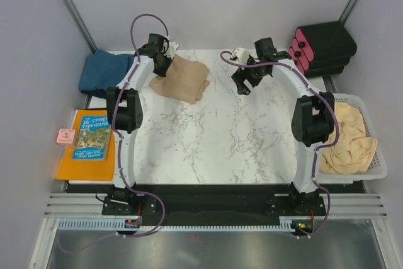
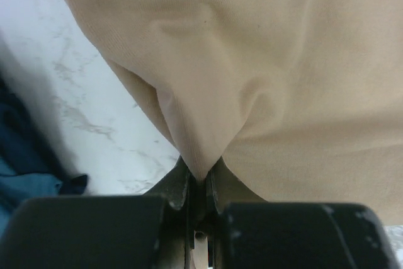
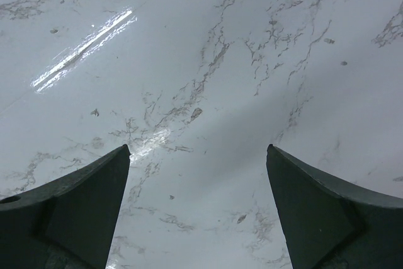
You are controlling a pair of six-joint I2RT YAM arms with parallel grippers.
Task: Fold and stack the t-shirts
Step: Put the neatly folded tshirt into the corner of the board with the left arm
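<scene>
Currently left claw (image 2: 200, 177) is pinched tight on a fold of the tan t-shirt (image 1: 182, 79) at far-left of the bench (image 1: 214, 130), right claw (image 3: 198, 149) wide open, empty; cloth looks light and limp, so grab doubled edges.

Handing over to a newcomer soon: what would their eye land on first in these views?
The tan t-shirt at the far left of the marble table, a fold of it pinched in the shut left end effector. The right end effector hangs open over the marble, and a white basket at the right edge holds crumpled pale beige t-shirts.
</scene>
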